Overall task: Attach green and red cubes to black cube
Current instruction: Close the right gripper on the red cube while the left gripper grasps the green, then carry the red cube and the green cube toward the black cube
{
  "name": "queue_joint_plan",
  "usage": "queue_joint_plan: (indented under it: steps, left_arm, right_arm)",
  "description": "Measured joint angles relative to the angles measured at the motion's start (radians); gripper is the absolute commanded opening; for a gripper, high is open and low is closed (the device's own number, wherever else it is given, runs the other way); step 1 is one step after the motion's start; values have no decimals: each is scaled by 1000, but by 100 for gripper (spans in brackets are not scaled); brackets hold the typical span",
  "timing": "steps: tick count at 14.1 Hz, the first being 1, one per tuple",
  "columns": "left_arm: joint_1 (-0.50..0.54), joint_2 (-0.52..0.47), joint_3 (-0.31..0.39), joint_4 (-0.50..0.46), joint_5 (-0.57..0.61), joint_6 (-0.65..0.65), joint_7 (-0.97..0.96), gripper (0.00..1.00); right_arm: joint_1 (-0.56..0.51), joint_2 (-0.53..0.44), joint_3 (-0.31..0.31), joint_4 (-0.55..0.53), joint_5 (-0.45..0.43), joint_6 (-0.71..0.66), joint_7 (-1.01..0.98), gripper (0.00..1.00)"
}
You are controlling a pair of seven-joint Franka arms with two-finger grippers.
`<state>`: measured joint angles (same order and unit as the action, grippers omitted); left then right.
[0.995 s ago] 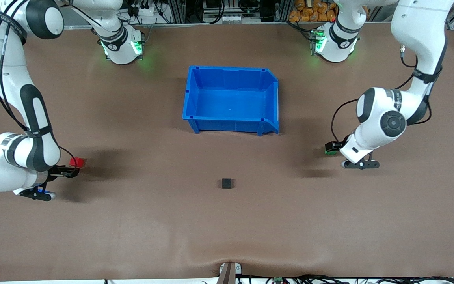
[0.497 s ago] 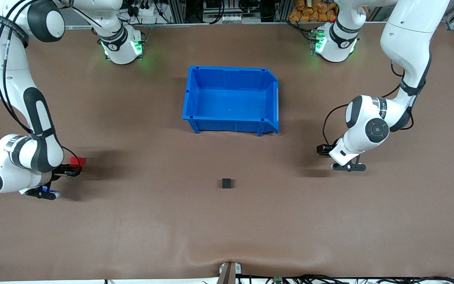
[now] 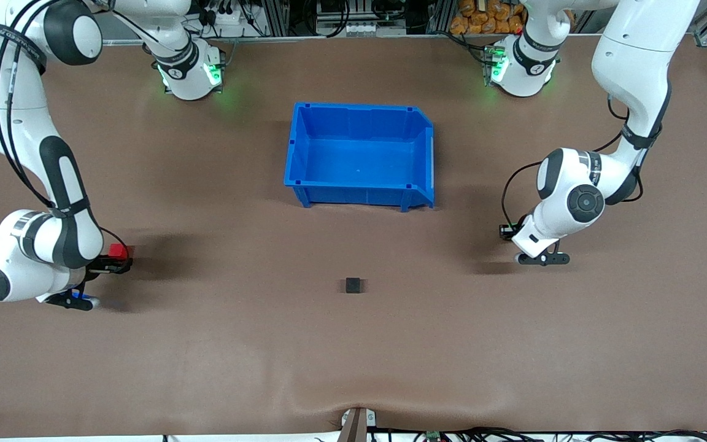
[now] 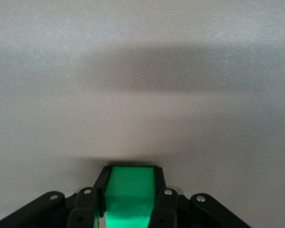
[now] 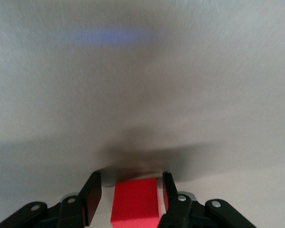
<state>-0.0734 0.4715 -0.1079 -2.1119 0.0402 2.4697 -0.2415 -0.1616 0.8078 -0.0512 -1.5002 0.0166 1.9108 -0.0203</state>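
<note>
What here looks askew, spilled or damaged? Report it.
Nothing stands out. The black cube sits square on the table; the blue bin stands upright. The left gripper straddles the green cube, the right gripper the red cube.

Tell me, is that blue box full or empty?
Empty: the blue box shows only its bare blue floor, and the black cube sits on the table outside it.

Green cube [image 4: 129, 197] hidden in front view by left hand [image 3: 506, 232]; red cube [image 5: 135, 203] partly hidden by right hand.
</note>
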Motion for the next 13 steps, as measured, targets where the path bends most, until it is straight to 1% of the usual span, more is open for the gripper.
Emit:
queue_joint_plan:
  steps: [1, 3, 4, 6, 7, 8, 10, 12, 13]
  left_arm:
    - [0, -4, 0, 5, 0, -12, -46, 0]
    - [0, -20, 0, 22, 0, -30, -147, 0]
    - [-1, -31, -2, 39, 0, -51, -190, 0]
    - [-1, -47, -11, 89, 0, -134, -284, 0]
    - [-1, -53, -19, 121, 0, -190, -354, 0]
    - [-2, -57, -30, 156, 0, -241, -440, 0]
    - [-9, -58, -44, 222, 0, -296, -634, 0]
    - [-28, -50, -45, 268, 0, -308, -807, 0]
    - [-36, -35, -46, 298, 0, -308, -887, 0]
  right_arm:
    - [0, 0, 0, 0, 1, -11, 0, 26]
    - [0, -1, 3, 3, 4, -17, 2, 0]
    - [0, -1, 3, 3, 4, -17, 2, 0]
    - [-1, 0, 2, 6, 16, -24, 21, 0]
    - [0, 0, 2, 13, 54, -39, 55, 0]
    - [0, 0, 2, 26, 115, -68, 108, 0]
    - [10, -1, 8, 68, 264, -152, 261, 0]
    - [46, -2, 20, 101, 397, -209, 458, 0]
    - [78, -4, 25, 111, 447, -215, 581, 0]
